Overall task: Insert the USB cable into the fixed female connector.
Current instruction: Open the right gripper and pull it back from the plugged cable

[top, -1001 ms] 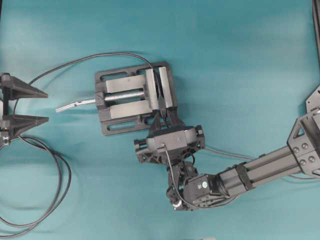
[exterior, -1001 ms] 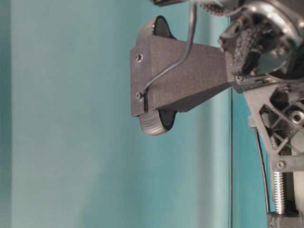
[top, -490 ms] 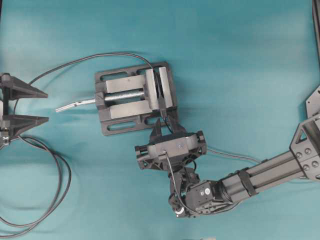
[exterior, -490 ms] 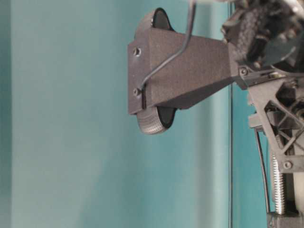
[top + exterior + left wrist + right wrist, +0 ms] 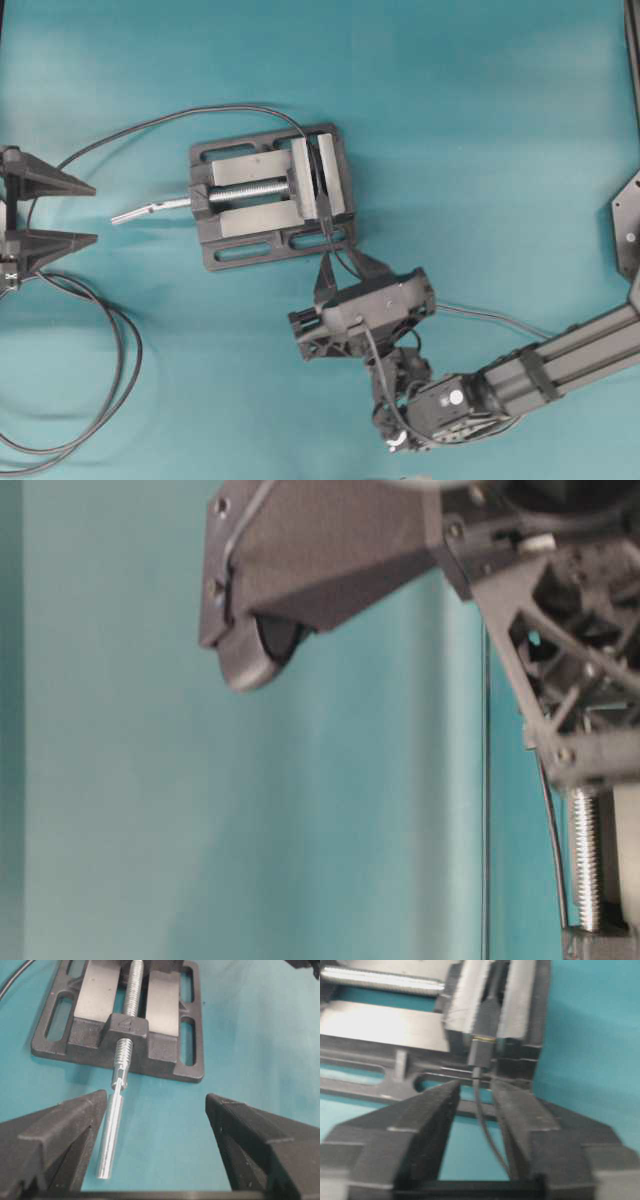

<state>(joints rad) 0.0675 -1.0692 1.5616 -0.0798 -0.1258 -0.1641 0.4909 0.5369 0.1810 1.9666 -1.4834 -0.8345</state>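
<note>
A grey metal vise (image 5: 270,197) sits on a teal table (image 5: 480,120). Clamped between its jaws is the fixed female connector (image 5: 487,1016), and the USB cable (image 5: 481,1105) has its black plug seated in it, a thin metal line showing at the joint. The right gripper (image 5: 476,1091) sits just below the vise, fingers spread either side of the cable – not pinching it. The left gripper (image 5: 156,1110) rests spread wide at the table's left edge – holding nothing

Grey metal vise (image 5: 270,196), flat on the teal table (image 5: 480,120), left of centre toward the far edge. Slotted base, threaded screw (image 5: 131,990), bright handle (image 5: 150,209) pointing toward the left edge.
</note>
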